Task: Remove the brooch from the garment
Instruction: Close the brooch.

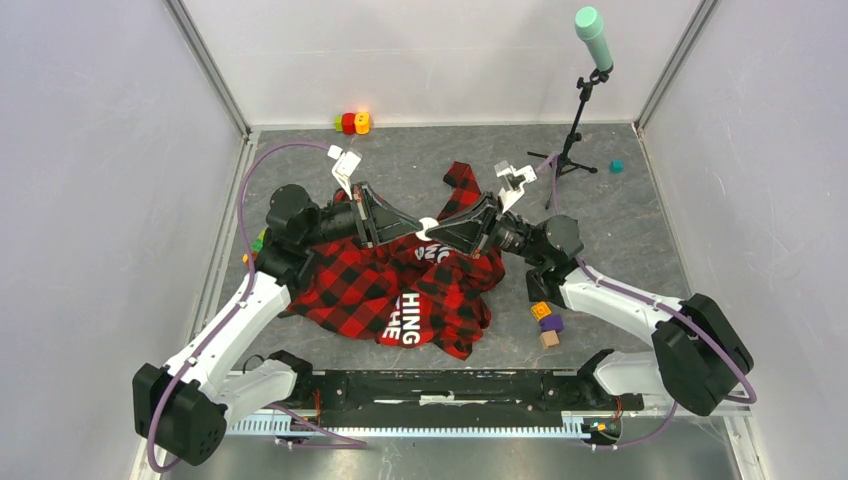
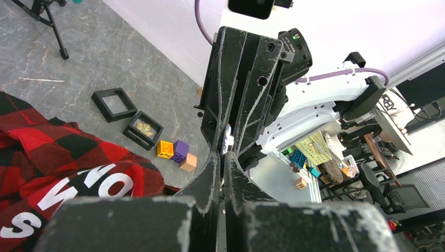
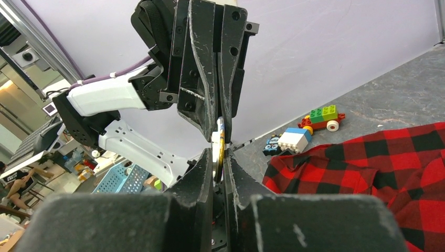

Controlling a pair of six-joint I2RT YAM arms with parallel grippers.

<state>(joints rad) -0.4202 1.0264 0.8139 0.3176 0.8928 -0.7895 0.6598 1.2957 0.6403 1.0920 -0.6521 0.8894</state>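
The garment (image 1: 400,285), a red-and-black check shirt with white letters, lies crumpled in the middle of the table, and it also shows in the left wrist view (image 2: 63,157) and the right wrist view (image 3: 378,163). My left gripper (image 1: 418,233) and right gripper (image 1: 438,232) meet tip to tip high above it. Between them sits the brooch (image 1: 427,228), a small white piece. In the right wrist view the brooch (image 3: 221,137) is a thin white-and-gold disc seen edge-on. My right gripper (image 3: 219,155) is shut on its near edge. My left gripper (image 2: 221,155) is shut on its far side.
Loose toy blocks (image 1: 547,322) lie right of the shirt by the right arm. A red-and-yellow toy (image 1: 352,122) sits at the back wall. A microphone stand (image 1: 575,130) and a teal block (image 1: 616,166) are back right. Two small black boxes (image 2: 114,104) rest on the mat.
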